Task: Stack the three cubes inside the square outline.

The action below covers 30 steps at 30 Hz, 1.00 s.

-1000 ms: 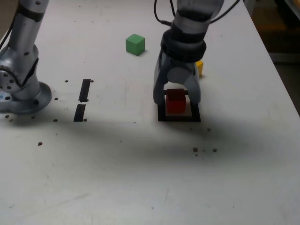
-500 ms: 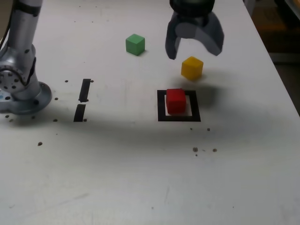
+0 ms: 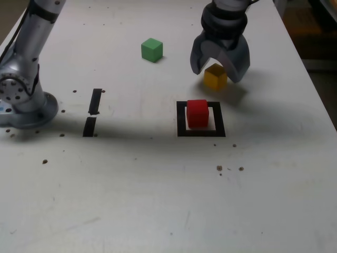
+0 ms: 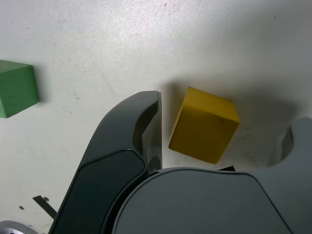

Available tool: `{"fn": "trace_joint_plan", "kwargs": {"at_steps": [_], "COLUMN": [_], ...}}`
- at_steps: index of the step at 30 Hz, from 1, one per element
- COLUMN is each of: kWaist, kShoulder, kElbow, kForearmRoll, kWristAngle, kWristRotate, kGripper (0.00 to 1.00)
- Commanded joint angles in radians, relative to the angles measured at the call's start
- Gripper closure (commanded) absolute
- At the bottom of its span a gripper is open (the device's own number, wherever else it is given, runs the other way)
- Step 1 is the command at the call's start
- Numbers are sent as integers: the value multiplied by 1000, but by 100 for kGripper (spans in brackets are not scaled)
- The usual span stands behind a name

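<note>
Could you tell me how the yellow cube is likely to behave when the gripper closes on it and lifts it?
The yellow cube looks solid with flat faces, so it should probably stay rigid and not roll. It sits between the open fingers of the gripper, narrower than the gap, so it may slide slightly before it is clamped. Its small size suggests that it is light.

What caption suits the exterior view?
Open claw straddles the yellow cube; the red cube sits inside the square outline.
</note>
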Motion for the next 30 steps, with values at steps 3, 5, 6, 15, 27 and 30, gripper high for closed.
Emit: {"fn": "trace_joint_plan", "kwargs": {"at_steps": [3, 5, 6, 15, 27, 30], "kWaist": [3, 4, 4, 4, -56, -116], "kShoulder": [15, 14, 13, 3, -203, -242], "kElbow": [-4, -5, -6, -2, -50, -61], "kForearmRoll": [-14, -16, -16, -8, 196, 252], "kWristAngle": [-2, -2, -1, -6, -3, -16], "kWristRotate": [-4, -7, -9, -23, -249, -355], "kGripper": [37, 49, 55, 76, 76, 76]}}
